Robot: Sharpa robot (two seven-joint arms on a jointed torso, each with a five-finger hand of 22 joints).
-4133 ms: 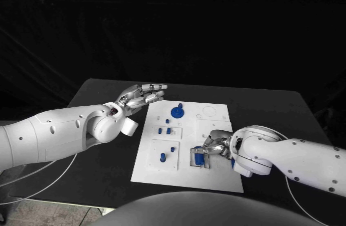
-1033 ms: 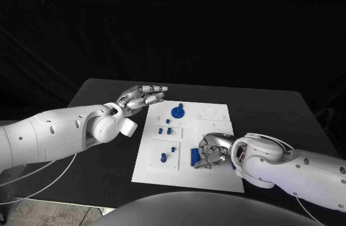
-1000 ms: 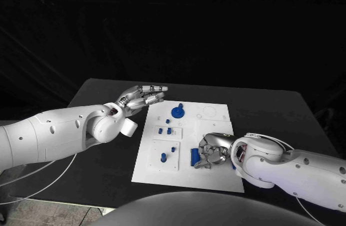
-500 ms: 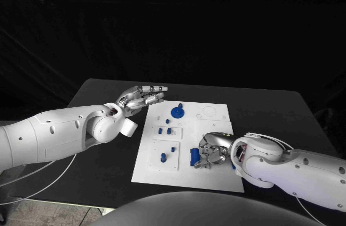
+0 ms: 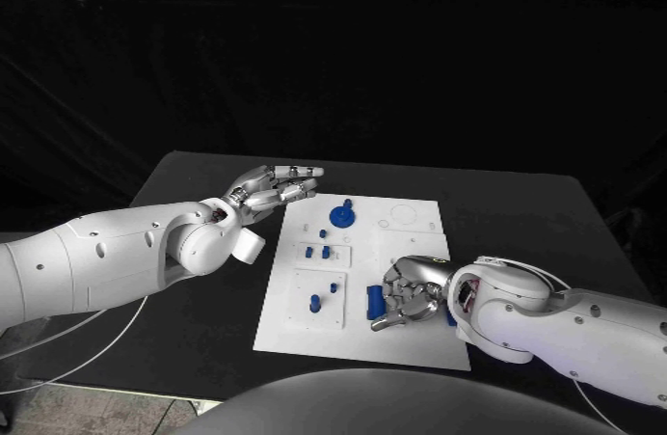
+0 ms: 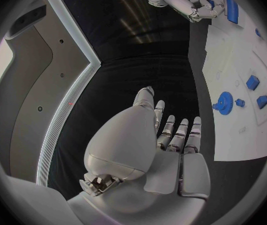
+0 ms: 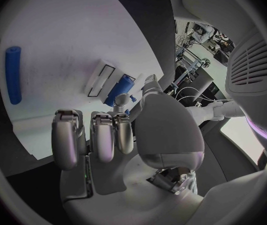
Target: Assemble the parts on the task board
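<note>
The white task board (image 5: 359, 340) lies mid-table. My right hand (image 5: 406, 296) hovers low over its near right part, fingers curled in, with nothing visible inside them. An upright blue block (image 5: 375, 300) stands just beside those fingers; the right wrist view shows this blue block (image 7: 121, 87) in a white slot frame (image 7: 100, 79) by the thumb. A blue cylinder (image 7: 13, 67) lies flat on the board further off. My left hand (image 5: 273, 181) floats open, fingers stretched, past the board's far left corner. A blue gear-shaped part (image 5: 343, 213) and small blue pegs (image 5: 318, 252) sit on the board.
Black table (image 5: 208, 290) surrounds the board on all sides. In the left wrist view the gear (image 6: 224, 105) and two blue blocks (image 6: 256, 91) sit on the board (image 6: 233, 135) beside my open left hand (image 6: 171, 140), and the right hand (image 6: 193, 6) is far off.
My right hand has risen a little and turned above the board's near right part and its fingers have opened slightly beside the blue block. The left hand has stayed still.
</note>
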